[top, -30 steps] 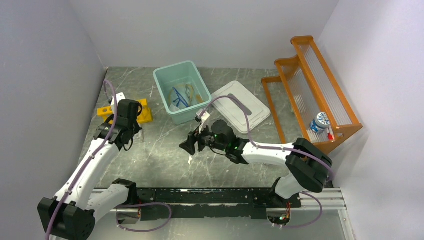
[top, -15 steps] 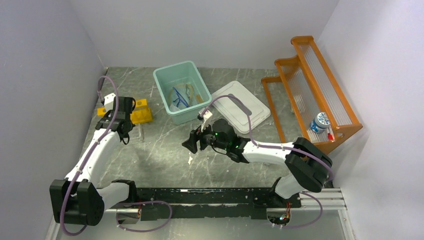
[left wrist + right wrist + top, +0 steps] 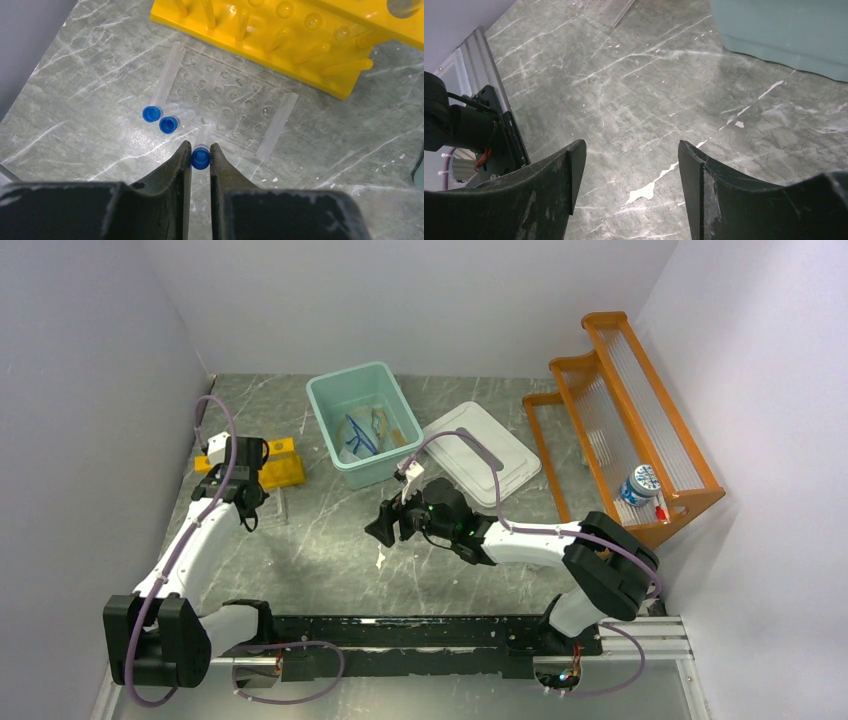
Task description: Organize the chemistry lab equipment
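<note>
Early stage, by the look: blue-capped tube is being pinched by left gripper, lower centre of wrist view, below yellow rack. Two more tubes are standing in the clear rack beside it. Nothing is being held by right gripper, jaws spread.

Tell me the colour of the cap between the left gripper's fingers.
Blue. The cap shows best in the left wrist view.

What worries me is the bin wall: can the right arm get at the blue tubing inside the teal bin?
Probably yes, from above. The teal bin is open over the blue tubing, its lid lying beside it, and the right fingers hover open and empty just short of its near wall.
</note>
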Robot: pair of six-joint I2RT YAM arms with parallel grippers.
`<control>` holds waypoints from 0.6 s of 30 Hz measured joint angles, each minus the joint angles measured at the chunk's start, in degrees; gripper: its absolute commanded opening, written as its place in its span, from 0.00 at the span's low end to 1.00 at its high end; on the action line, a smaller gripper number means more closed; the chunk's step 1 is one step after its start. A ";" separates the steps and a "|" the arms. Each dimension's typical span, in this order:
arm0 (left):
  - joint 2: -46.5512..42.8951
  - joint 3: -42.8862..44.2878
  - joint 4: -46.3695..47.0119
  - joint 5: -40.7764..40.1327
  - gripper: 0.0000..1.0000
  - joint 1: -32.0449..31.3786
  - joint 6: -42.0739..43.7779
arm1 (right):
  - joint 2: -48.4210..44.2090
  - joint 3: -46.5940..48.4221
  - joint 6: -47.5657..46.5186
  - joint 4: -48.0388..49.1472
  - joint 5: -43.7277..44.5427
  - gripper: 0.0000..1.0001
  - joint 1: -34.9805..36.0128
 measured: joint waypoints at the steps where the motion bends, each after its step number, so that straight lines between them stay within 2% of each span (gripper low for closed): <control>1: 0.02 0.00 0.07 0.00 0.15 0.11 0.00 | 0.09 0.00 0.00 0.02 0.00 0.71 0.00; 18: 0.02 -1.49 1.73 -0.87 0.14 1.07 -3.19 | 0.11 -0.33 -0.02 -0.02 0.04 0.70 0.00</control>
